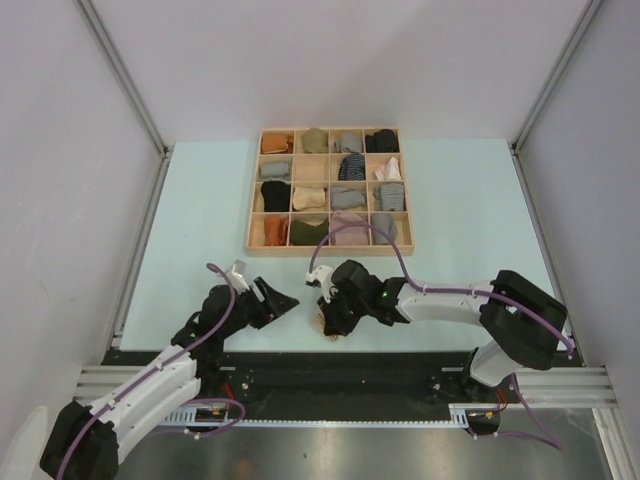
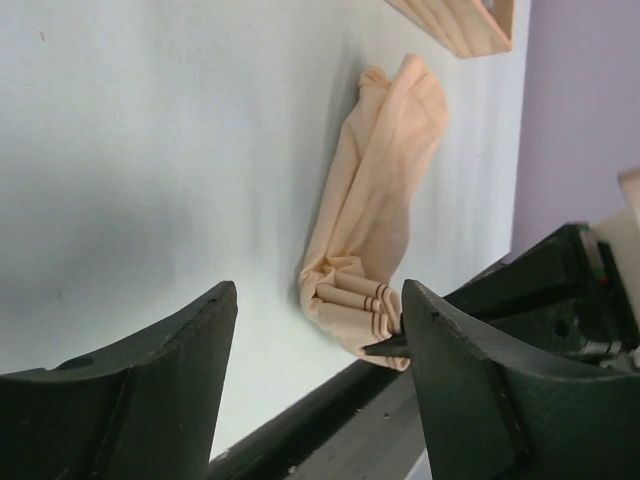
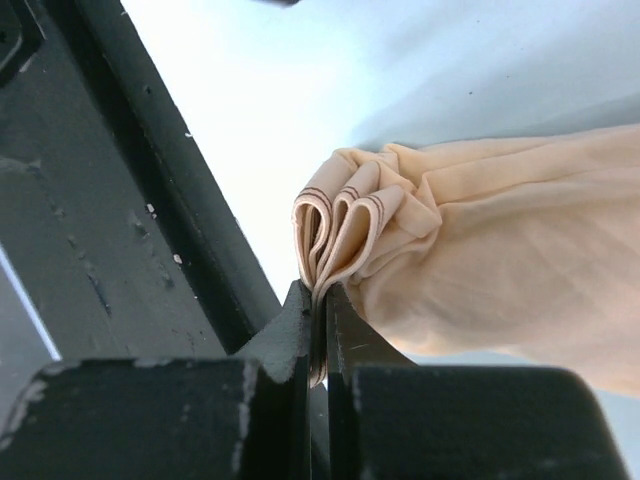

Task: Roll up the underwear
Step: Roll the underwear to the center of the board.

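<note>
Pale blue worktop holds cream underwear. It looks soft and floppy. Right claw pinches its folded edge; left claw is wide apart.

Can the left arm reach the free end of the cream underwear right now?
Probably yes. The left gripper is open and faces the cream underwear, nothing between them; the right gripper pinches only its banded near end, leaving the long end by the wooden tray free.
</note>
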You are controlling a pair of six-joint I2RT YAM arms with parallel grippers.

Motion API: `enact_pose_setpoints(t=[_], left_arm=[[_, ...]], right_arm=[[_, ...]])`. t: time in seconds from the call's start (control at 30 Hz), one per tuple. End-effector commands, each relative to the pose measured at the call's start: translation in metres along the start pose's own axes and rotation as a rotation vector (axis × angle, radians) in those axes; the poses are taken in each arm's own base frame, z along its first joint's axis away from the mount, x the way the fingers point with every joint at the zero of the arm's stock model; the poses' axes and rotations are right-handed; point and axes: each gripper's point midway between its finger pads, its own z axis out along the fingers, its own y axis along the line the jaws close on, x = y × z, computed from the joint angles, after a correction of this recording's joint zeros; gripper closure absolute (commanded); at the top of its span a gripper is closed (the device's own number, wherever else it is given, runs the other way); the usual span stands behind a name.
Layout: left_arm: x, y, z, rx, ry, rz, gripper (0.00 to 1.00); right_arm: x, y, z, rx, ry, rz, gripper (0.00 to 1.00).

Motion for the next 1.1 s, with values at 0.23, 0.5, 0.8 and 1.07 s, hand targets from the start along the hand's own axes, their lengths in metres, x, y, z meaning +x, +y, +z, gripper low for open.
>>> enact_pose_setpoints(t=[0.23, 0.5, 0.8, 1.07], left_arm=[[0.009, -0.016, 0.013, 0.120, 0.054, 0.304, 0.34], [0.028, -0.031, 0.025, 0.172, 0.133, 0.413, 0.34], [0.036, -0.025, 0.044, 0.154, 0.175, 0.442, 0.36], [0.051, -0.022, 0.058, 0.155, 0.216, 0.430, 0.52]], right_arm=[[-0.006, -0.034, 0.013, -0.097, 0.054, 0.100, 1.00], [-0.009, -0.059, 0.013, -0.096, 0.059, 0.154, 1.00], [-0.004, -0.072, 0.015, -0.093, 0.074, 0.183, 1.00], [-0.012, -0.076, 0.009, -0.093, 0.048, 0.194, 1.00]])
